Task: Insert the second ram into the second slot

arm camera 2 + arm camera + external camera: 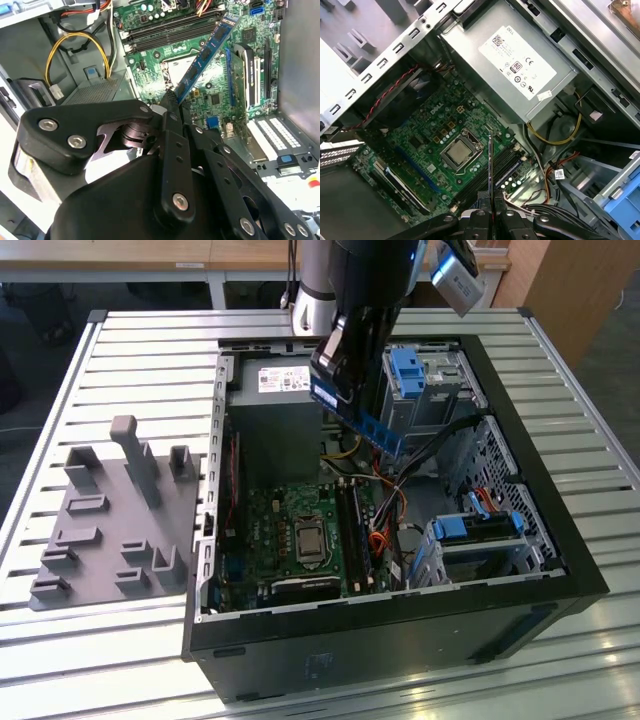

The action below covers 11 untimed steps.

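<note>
My gripper (343, 390) is shut on the second ram (362, 422), a thin blue stick with a white label, and holds it tilted in the air above the open computer case (400, 640). In the second wrist view the ram (205, 52) runs from the black fingers (170, 107) out over the green motherboard (215, 95). It ends near the long black ram slots (170, 31) without touching them. Seen edge-on in the first wrist view, the ram (490, 170) hangs above the slots (507, 162) beside the processor socket (456, 152). Whether a slot holds a stick cannot be told.
Inside the case are a grey power supply (280, 415), blue drive cages (410, 370) (480, 528) and loose cables (385, 490) beside the slots. A grey fixture plate with upright pegs (110, 520) lies on the slatted table (60, 660) at the exterior view's left.
</note>
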{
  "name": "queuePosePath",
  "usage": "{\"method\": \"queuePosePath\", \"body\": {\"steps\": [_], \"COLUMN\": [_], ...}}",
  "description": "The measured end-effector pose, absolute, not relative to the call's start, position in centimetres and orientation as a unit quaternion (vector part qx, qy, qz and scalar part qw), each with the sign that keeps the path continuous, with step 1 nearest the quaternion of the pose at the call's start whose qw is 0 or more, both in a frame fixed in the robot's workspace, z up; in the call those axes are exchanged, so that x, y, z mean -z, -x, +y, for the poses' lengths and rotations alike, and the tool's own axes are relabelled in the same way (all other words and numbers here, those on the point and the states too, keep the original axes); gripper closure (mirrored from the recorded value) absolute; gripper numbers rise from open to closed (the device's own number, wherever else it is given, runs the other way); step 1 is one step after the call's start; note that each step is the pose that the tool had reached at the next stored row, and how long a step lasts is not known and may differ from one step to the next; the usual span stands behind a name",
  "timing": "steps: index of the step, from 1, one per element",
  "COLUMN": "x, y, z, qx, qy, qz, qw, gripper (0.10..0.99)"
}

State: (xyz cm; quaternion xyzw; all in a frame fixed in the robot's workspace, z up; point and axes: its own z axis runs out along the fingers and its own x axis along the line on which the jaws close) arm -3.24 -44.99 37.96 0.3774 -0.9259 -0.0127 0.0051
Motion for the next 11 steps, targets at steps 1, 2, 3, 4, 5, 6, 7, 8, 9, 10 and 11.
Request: {"method": "queuePosePath", "body": {"steps": [1,2,3,4,5,6,7,8,9,10,11], "x": [-37.96,-37.96,-37.95,-37.95,-37.95,-37.95,-37.95,-37.95,-37.95,-37.95,-37.94], "y": [3.24,3.24,3.24,3.24,3.24,3.24,3.24,3.24,3.24,3.24,3.24], "z": [-44.99,-44.98,-44.98,-44.98,-44.98,-44.98,-44.98,-44.99,-44.99,-44.99,-44.99], "qx": [0.013,0.013,0.013,0.013,0.013,0.013,0.013,0.013,0.013,0.013,0.013], "qy": [-0.375,-0.372,-0.370,-0.368,-0.366,-0.364,-0.362,-0.360,-0.358,-0.356,-0.353], "qz": [-0.927,-0.928,-0.929,-0.930,-0.931,-0.931,-0.932,-0.933,-0.934,-0.935,-0.935], "qw": [0.005,0.005,0.005,0.005,0.005,0.005,0.005,0.005,0.005,0.005,0.005], "gripper": [0.949,0.949,0.949,0.949,0.949,0.949,0.949,0.949,0.949,0.949,0.949]}}
